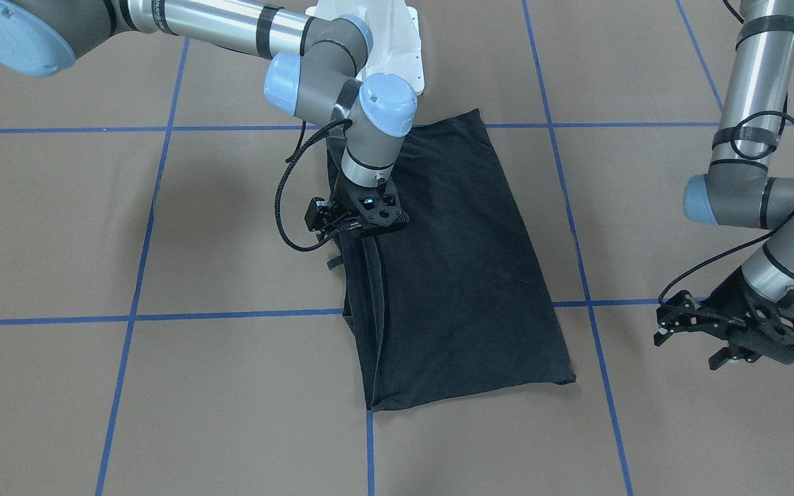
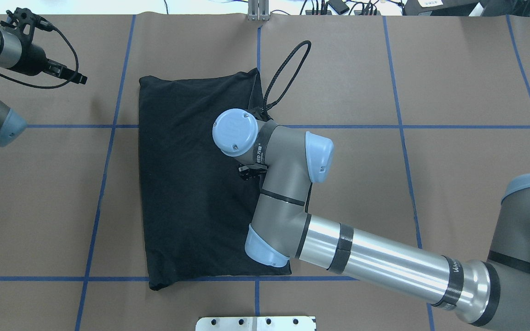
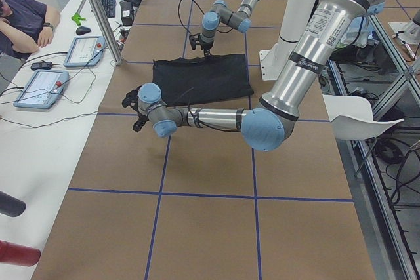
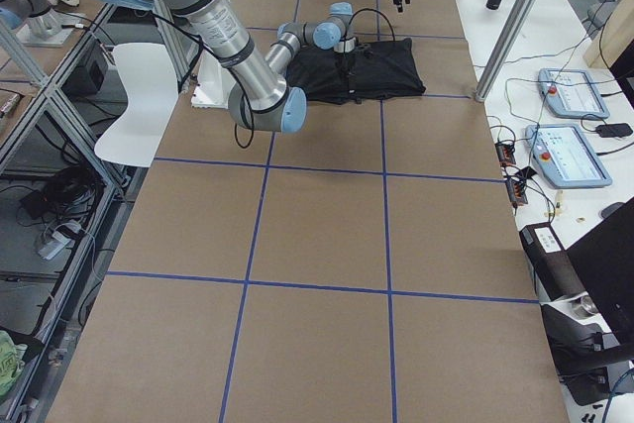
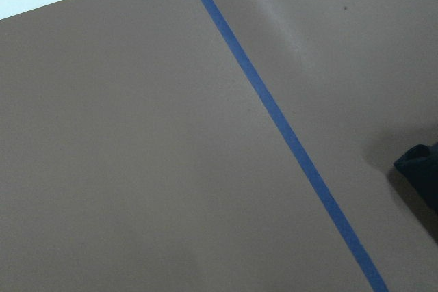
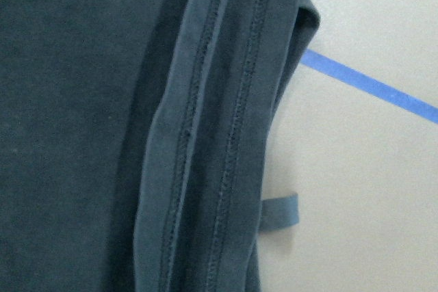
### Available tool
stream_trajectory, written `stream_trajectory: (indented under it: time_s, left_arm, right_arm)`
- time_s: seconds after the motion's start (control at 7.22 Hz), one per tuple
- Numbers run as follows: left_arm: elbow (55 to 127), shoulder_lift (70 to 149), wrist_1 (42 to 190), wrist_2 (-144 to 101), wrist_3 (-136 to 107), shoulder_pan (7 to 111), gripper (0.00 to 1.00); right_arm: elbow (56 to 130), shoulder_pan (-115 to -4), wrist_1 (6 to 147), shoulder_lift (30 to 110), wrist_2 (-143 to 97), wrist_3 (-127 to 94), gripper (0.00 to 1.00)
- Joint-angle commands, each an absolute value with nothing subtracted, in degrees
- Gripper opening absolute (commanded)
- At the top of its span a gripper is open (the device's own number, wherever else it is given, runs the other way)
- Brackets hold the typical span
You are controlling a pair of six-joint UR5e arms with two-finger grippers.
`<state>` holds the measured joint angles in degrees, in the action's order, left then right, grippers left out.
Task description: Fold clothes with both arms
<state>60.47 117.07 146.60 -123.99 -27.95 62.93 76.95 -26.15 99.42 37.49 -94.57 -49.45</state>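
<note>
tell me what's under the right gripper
The black T-shirt, at its layered hemmed edge, lies under the right gripper. Anything beneath the cloth is covered. Its jaws are hidden too.

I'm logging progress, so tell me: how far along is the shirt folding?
Done: the black cotton T-shirt lies folded into a narrow rectangle on the brown table. In hand: the black right gripper sits at its layered hem edge; grip unclear. The black left gripper hangs empty aside. Left: probably a final crosswise fold.

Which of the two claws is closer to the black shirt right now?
The right one. The right gripper sits low over the hemmed side edge of the shirt. The left gripper hangs off to the side over bare table, well clear of the shirt.
</note>
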Motion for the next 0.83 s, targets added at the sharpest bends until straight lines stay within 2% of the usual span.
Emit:
stream_trajectory:
  time_s: [0.0,0.28,0.69]
  left_arm:
    - [60.6,117.1,146.6,-124.0,-27.9,62.9,1.0]
    - [60.6,117.1,146.6,-124.0,-28.0,62.9,1.0]
    - [63.3,117.0,146.7,-124.1,-36.2,62.8,1.0]
  right_arm:
    - [81.1,-26.6,99.4,42.2,-94.7,-47.7,1.0]
    - [90.6,-27.4,100.6,49.3,-96.8,-47.6,1.0]
    - [93.3,-28.3,101.3,49.1,-101.1,-53.4,1.0]
